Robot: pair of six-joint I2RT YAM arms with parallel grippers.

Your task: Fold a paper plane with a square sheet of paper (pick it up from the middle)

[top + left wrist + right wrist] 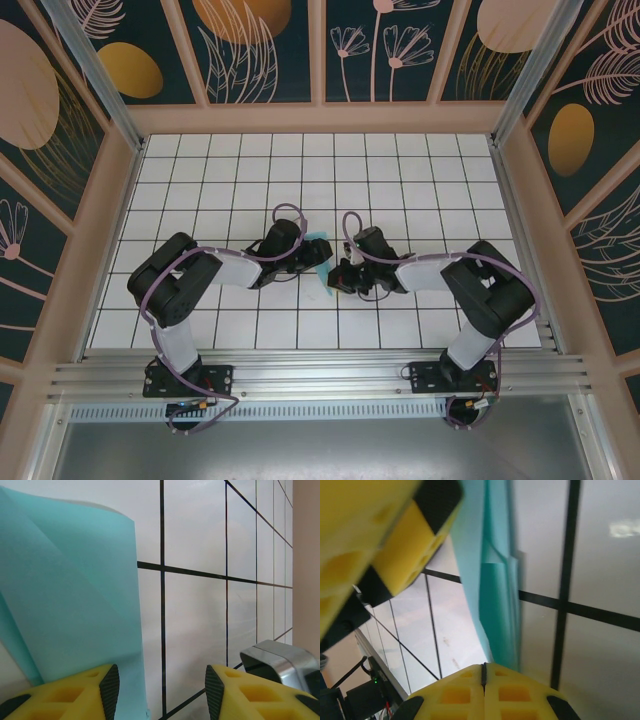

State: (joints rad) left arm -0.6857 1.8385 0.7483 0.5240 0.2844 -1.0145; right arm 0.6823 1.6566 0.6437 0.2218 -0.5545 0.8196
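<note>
Our right pincer [483,672] is clenched, apparently on the folded square sheet of paper [75,595] standing over the bench [420,170] near its centre, while the released left pincer [162,682] straddles its edge; we judge it featherlight, floppy, crease-prone, best pinched along a fold.

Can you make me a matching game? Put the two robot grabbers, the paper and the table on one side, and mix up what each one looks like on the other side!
Things:
1. left gripper
2. right gripper
3. paper
4. table

Looks:
A. white with black lines
B. shut
C. light turquoise
D. open

Pairs: 1-D, 2-B, 3-C, 4-A
</note>
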